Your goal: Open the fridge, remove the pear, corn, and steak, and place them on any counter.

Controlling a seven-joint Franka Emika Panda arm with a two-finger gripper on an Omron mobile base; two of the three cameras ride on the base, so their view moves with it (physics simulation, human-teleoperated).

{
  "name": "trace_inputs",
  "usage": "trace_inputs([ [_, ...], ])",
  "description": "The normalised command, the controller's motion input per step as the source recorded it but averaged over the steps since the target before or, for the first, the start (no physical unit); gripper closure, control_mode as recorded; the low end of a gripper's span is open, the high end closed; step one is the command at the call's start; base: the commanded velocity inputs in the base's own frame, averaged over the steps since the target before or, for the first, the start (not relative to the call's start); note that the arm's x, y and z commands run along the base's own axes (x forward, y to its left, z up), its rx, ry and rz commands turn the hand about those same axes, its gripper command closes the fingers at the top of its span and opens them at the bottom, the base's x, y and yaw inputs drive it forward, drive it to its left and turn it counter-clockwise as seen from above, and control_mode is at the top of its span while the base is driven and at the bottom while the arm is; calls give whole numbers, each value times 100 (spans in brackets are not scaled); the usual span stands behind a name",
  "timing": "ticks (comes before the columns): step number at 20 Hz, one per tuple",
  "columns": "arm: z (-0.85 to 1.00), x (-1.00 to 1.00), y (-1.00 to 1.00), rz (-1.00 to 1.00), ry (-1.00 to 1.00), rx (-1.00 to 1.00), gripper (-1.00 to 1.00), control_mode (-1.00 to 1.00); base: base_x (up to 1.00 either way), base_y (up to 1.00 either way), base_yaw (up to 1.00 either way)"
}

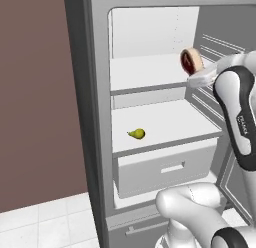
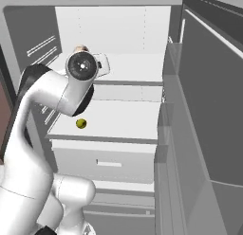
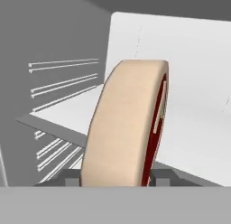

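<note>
Gripper (image 3: 116,175) grasping steak (image 1: 191,61) on edge above upper fridge (image 1: 90,117) shelf; hand view revealing smooth tan rim, left base view showing red face and pear (image 1: 137,134).

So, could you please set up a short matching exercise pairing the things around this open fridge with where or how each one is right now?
Things:
1. round red steak with tan rim
2. small yellow-green pear
3. white fridge drawer
4. tall silver-grey fridge

States or places:
A. lying on the middle shelf
B. door open, white interior showing
C. held on edge in the gripper, above the upper shelf
D. shut, below the middle shelf

Pairs: 1-C, 2-A, 3-D, 4-B
</note>
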Motion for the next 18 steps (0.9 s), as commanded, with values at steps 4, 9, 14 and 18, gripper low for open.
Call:
trace_inputs([
  [4, 9, -100, 0, 0, 20, 1, 100, -100, 0, 0, 0],
  [9, -6, -100, 4, -1, 18, 0, 100, -100, 0, 0, 0],
  [14, -38, -72, 13, -2, 20, -1, 100, -100, 0, 0, 0],
  [18, -11, -16, 14, -5, 8, -2, 100, 100, -8, 5, -5],
])
